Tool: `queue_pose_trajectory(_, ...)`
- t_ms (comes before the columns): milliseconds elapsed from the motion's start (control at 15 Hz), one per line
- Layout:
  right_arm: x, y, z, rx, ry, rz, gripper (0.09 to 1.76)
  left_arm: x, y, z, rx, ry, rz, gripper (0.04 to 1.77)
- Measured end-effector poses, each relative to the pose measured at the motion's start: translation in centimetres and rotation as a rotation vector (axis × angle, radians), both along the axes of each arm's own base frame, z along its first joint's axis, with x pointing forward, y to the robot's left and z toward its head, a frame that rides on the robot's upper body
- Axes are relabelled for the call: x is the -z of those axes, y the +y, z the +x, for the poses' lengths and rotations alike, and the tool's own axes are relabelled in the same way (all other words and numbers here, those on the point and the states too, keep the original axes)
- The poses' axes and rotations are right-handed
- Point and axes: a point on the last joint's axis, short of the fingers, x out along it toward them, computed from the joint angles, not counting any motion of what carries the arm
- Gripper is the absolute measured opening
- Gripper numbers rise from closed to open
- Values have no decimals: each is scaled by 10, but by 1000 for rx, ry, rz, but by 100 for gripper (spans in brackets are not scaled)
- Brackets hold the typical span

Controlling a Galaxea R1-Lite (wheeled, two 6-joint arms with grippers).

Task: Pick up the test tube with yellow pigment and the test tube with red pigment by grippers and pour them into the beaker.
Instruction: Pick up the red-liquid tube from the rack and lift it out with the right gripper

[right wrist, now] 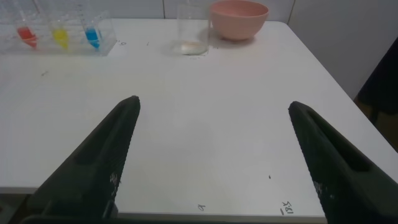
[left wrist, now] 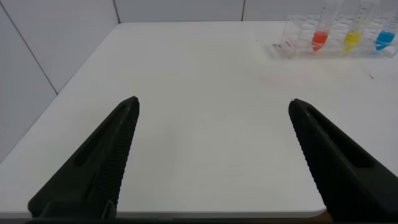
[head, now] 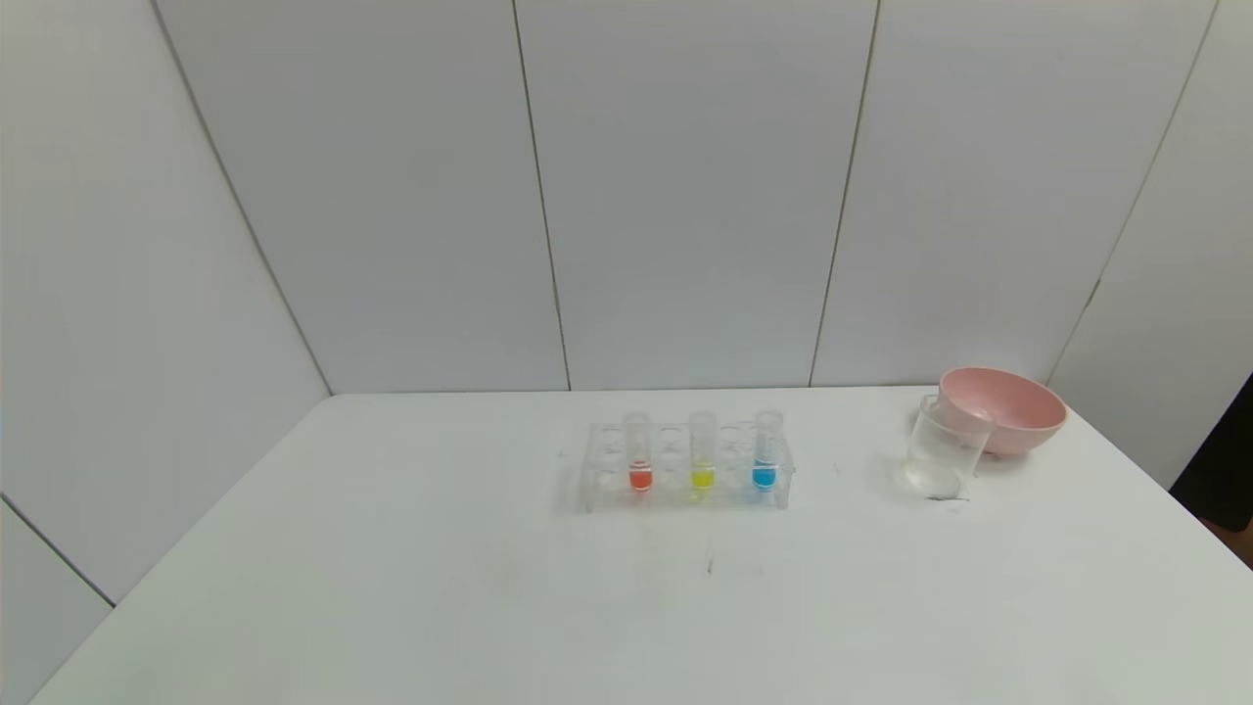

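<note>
Item 1, the test tube with yellow pigment [head: 702,452]: upright in the middle of a clear rack [head: 685,468], centre of the head frame, a little yellow liquid at its tip.

Item 2, the test tube with red pigment [head: 638,452]: same rack, upright, the left-hand tube. A third, blue-tipped tube [head: 766,450] stands right of the yellow one and is not wanted.

Item 3, the beaker [head: 942,448]: right of centre on the white surface [head: 392,587], well apart from the rack, just in front of a pink bowl [head: 1005,408]. Whether they touch, I cannot tell; it may hold a trace of liquid.

Item 4, my left gripper [left wrist: 214,158]: fingers wide apart, holding nothing, well above the near part of the surface; the rack sits in the upper right of its frame.

Item 5, my right gripper [right wrist: 214,158]: fingers likewise spread and holding nothing; beaker and bowl at the top centre of its frame.

Step in hand, as I judge it: nothing is picked up yet. Done well, I approach each tube above the rack's top, close on the bare glass high up, lift straight up to clear the holes, and avoid brushing the neighbouring tube.
</note>
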Motion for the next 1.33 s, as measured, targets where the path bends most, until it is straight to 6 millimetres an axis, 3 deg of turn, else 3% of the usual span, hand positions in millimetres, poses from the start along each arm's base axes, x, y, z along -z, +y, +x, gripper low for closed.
queue_pose_trajectory(1333, 0, 0, 0, 2, -2, 6, 171, 0, 0, 0, 0, 0, 0, 172)
